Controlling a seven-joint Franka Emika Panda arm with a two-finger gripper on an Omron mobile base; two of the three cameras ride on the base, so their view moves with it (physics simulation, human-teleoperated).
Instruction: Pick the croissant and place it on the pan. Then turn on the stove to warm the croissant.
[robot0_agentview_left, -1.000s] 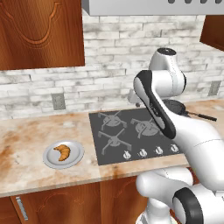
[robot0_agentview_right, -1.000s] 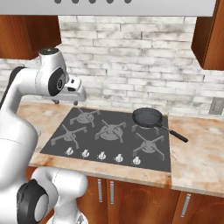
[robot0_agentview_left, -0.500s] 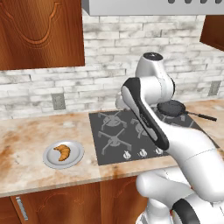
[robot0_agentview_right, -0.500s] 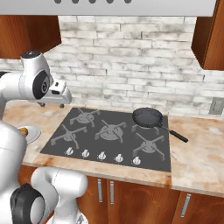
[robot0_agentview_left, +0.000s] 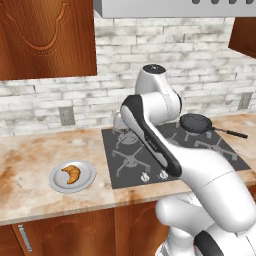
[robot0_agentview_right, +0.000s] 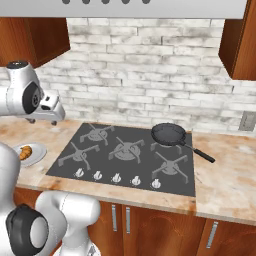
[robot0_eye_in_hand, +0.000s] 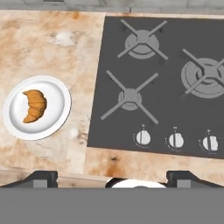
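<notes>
Croissant (robot0_eye_in_hand: 35, 105) on plate (robot0_eye_in_hand: 57, 118): light, flaky, crushable. Best pinched gently across thick middle. Gripper (robot0_eye_in_hand: 112, 177) wide open, empty

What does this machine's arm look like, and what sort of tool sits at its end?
The arm is made of smooth, rounded glossy white segments joined by dark grey to black bands at the joints. No loose cables show. The tool at its end has two small, blocky dark grey finger tips, set wide apart, seen in the hand view.
</notes>
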